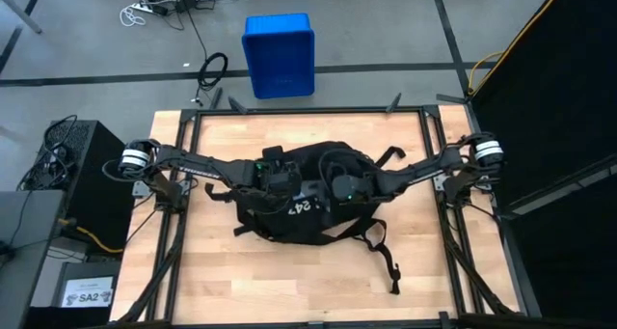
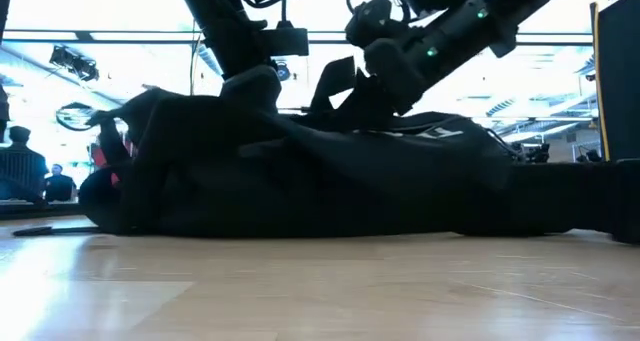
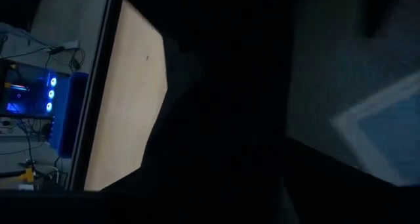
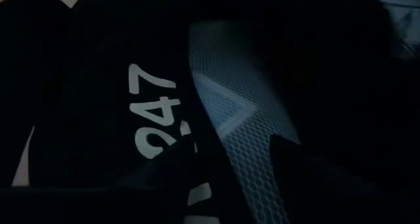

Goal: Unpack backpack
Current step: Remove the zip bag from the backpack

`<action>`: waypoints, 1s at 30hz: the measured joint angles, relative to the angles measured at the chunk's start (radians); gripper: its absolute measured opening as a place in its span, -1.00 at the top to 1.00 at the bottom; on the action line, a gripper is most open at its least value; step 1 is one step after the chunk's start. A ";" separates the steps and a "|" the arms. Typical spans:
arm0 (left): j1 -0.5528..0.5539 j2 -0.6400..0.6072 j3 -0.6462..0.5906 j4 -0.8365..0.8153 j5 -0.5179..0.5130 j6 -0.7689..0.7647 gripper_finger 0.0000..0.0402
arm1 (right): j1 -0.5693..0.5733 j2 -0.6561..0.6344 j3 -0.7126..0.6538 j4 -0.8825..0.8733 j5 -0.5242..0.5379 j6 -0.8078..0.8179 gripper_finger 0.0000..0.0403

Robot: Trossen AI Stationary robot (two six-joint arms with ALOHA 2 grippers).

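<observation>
Backpack [image 1: 304, 208]: black, soft, lying flat mid-surface [image 1: 212, 271], white "247" lettering facing up, straps trailing toward the front edge. Left hand [image 1: 280, 179]: pressing into the bag's upper left side, fingers buried in dark fabric; whether it is gripping anything cannot be told. Right hand [image 1: 339, 186]: resting on the bag's top just beside the lettering, apparently working at an opening or mesh panel; its fingers are part open and opening; any hold cannot be told. Both arms are converging on the bag, likely to part the cloth. Blue crate [image 1: 279, 55]: sitting on the floor beyond the surface, well apart.
</observation>
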 joint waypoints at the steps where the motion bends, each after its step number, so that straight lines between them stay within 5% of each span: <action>1: 0.000 0.000 0.000 0.000 0.001 -0.002 0.01 | -0.006 -0.008 0.000 0.002 -0.005 0.000 0.09; 13: 0.000 0.000 -0.043 0.013 0.006 -0.001 0.01 | -0.088 -0.047 0.001 -0.134 -0.022 0.018 0.01; 20: 0.005 0.000 -0.047 0.024 0.002 -0.001 0.01 | -0.087 -0.047 0.000 -0.184 -0.197 0.025 0.05; 30: 0.013 -0.001 -0.047 0.074 0.002 -0.009 0.01 | -0.071 -0.007 0.006 -0.263 -0.227 0.026 -0.26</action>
